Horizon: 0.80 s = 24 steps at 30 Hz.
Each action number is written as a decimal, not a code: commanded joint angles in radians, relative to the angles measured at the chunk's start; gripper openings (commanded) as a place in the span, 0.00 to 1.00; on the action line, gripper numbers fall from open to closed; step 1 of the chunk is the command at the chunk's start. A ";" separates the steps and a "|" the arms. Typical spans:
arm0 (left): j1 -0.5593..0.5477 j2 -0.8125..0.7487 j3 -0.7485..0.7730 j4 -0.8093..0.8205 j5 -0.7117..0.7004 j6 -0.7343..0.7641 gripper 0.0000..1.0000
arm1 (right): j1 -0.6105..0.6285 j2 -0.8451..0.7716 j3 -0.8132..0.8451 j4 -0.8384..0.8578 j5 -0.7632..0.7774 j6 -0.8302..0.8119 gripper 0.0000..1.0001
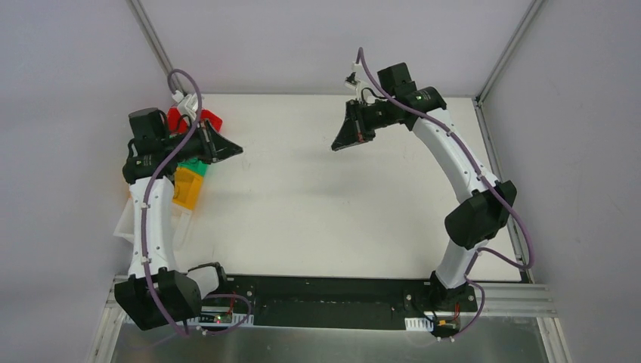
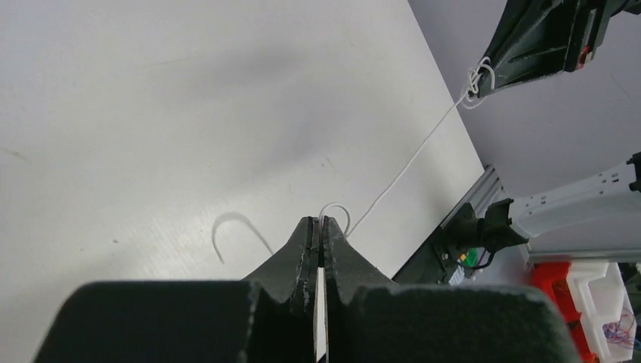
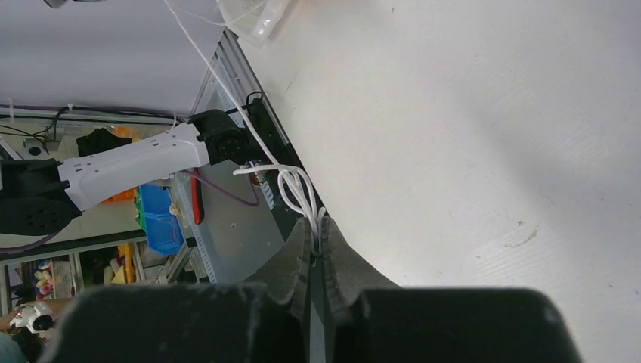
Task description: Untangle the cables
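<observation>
A thin white cable (image 2: 408, 162) is stretched in the air between my two grippers, above the white table (image 1: 340, 219). My left gripper (image 1: 239, 151) is shut on one end of it, and a small loop sticks out past the tips (image 2: 321, 221). My right gripper (image 1: 335, 146) is shut on a bunch of white cable loops (image 3: 296, 185). It also shows in the left wrist view (image 2: 478, 82). From there one strand (image 3: 227, 96) runs down and left towards the left arm. The cable is too thin to make out in the top view.
Red (image 1: 209, 119), green (image 1: 195, 168) and yellow (image 1: 187, 189) bins stand at the table's left edge beside the left arm. A clear plastic bin stands by them. Aluminium frame posts (image 1: 151, 34) rise at the back corners.
</observation>
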 commanded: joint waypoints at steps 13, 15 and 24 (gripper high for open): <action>0.430 0.107 0.394 -0.545 0.077 0.497 0.00 | -0.127 -0.045 -0.024 -0.273 0.038 -0.301 0.17; 0.453 0.109 0.432 -0.591 0.055 0.544 0.00 | -0.128 -0.045 -0.028 -0.275 0.033 -0.313 0.13; 0.604 0.197 0.739 -0.976 -0.141 0.884 0.00 | -0.128 -0.049 -0.069 -0.260 0.025 -0.339 0.18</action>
